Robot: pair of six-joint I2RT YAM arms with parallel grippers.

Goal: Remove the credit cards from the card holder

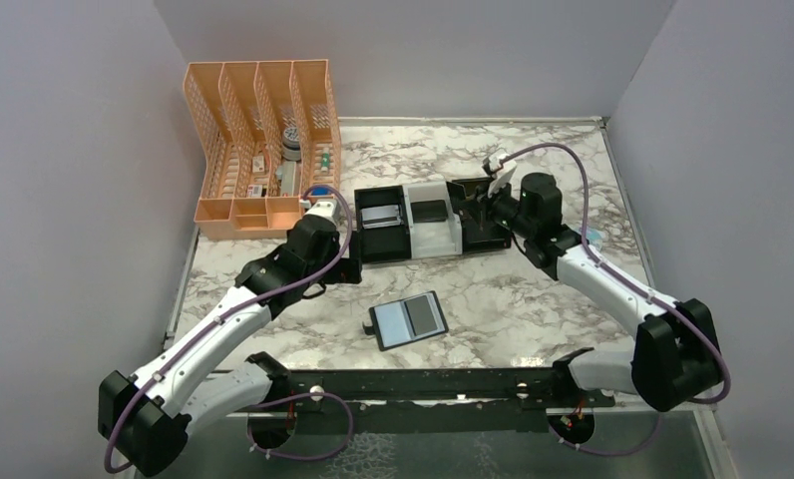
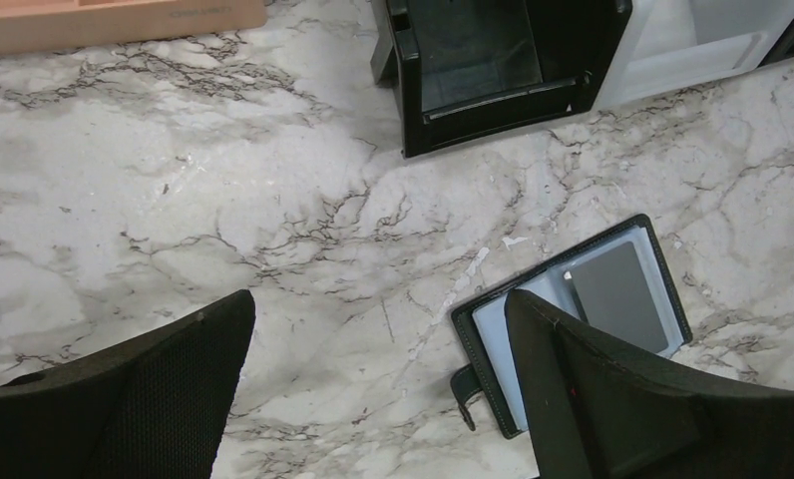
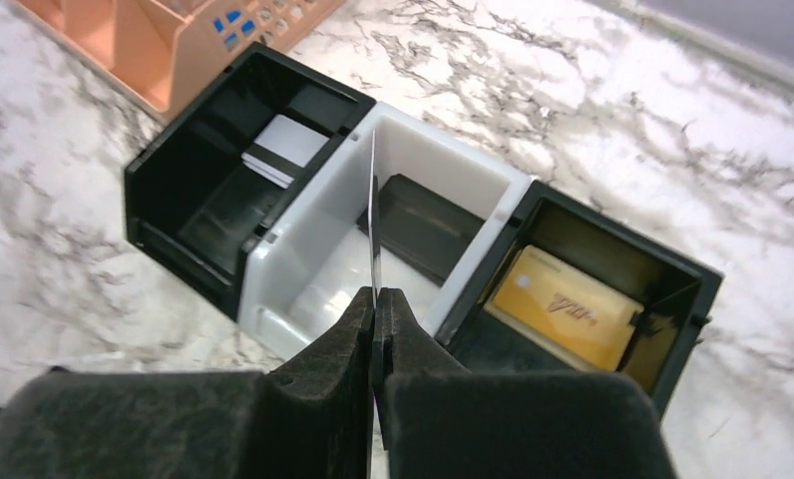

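Observation:
The card holder (image 1: 408,320) lies open on the marble, blue-grey lining up, snap tab at its left edge. A dark grey credit card (image 1: 426,314) rests on its right half, also seen in the left wrist view as the grey card (image 2: 620,295) on the card holder (image 2: 493,339). My left gripper (image 2: 378,304) hovers open over bare marble just left of the holder, nothing between its fingers. My right gripper (image 3: 376,295) is shut on a thin credit card (image 3: 374,215) held edge-on above the white tray (image 3: 313,239).
Three small trays sit in a row: a black tray (image 3: 174,170) with a white card (image 3: 288,145), the white tray with a dark card (image 3: 413,225), and a black tray (image 3: 622,232) with a yellow card (image 3: 563,304). An orange desk organizer (image 1: 263,150) stands back left.

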